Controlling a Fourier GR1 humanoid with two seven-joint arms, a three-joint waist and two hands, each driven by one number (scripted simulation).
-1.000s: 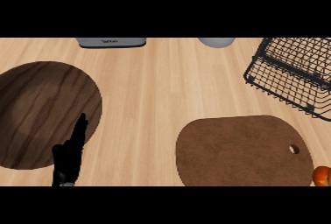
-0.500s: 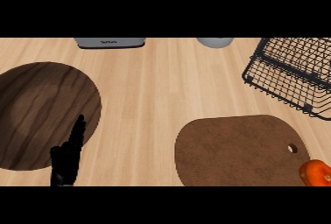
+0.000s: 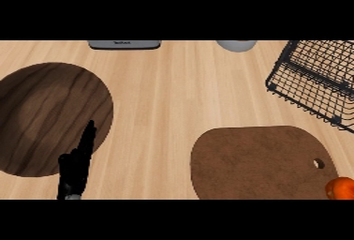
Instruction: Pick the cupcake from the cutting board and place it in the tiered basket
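Note:
The brown cutting board [image 3: 256, 161] lies at the lower right of the counter, its top bare. Just off its right end, an orange-red round thing [image 3: 341, 188] shows at the view's edge and is partly cut off; I cannot tell whether it is the cupcake. The black wire tiered basket [image 3: 314, 79] stands at the upper right, apart from the board. My left hand [image 3: 76, 165] rests open at the lower left, fingers straight and pointing up, over the edge of a dark oval wooden board [image 3: 45, 117]. My right hand does not show.
A grey appliance [image 3: 124, 44] and a grey cup [image 3: 236, 45] stand at the counter's far edge. Light wooden countertop [image 3: 180, 93] runs between the dark oval board and the cutting board.
The orange-red thing came further into view half a second ago and has now slipped slightly back toward the lower right edge. The left hand has hardly moved.

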